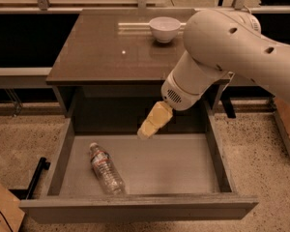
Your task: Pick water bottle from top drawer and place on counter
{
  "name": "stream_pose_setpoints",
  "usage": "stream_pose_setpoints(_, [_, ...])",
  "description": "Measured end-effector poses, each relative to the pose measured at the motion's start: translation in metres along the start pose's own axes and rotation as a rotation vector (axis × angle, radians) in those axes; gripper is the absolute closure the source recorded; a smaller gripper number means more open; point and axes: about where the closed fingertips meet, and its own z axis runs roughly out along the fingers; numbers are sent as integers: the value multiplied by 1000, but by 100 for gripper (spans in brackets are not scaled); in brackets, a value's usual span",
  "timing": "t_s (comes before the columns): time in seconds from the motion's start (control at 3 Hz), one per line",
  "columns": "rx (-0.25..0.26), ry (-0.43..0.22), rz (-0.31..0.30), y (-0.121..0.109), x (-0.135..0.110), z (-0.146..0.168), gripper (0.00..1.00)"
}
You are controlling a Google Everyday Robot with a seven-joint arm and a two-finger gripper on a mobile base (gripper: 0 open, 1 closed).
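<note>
The robot's pale yellow gripper hangs over the open top drawer, angled down and to the left of the view, its tip above the rear middle of the drawer's grey floor and just below the front edge of the counter. Whether the gripper is spread or pressed together cannot be told from this angle. It touches nothing that can be seen.

The white arm behind it reaches in from the right of the view, and its rounded wrist covers the counter's front right corner.

The water bottle lies on its side in the left half of the drawer. Its white cap points toward the back and its base is close to the flat front panel. A thin red-and-white label band circles the bottle near the neck. The bottle lies apart from the gripper, lower in the view and to its left.

The glossy brown counter carries a white bowl, upright near the back edge and right of centre, partly beside the arm's upper link.

The cabinet stands on speckled beige floor. A black bar lies on that floor just outside the drawer's left wall, and the corner of a brown cardboard box shows at the lower left of the view.
</note>
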Motion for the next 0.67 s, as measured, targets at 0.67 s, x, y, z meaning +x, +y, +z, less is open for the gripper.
stream_pose_setpoints(0.67, [-103,-105,59,16,-30,44,0])
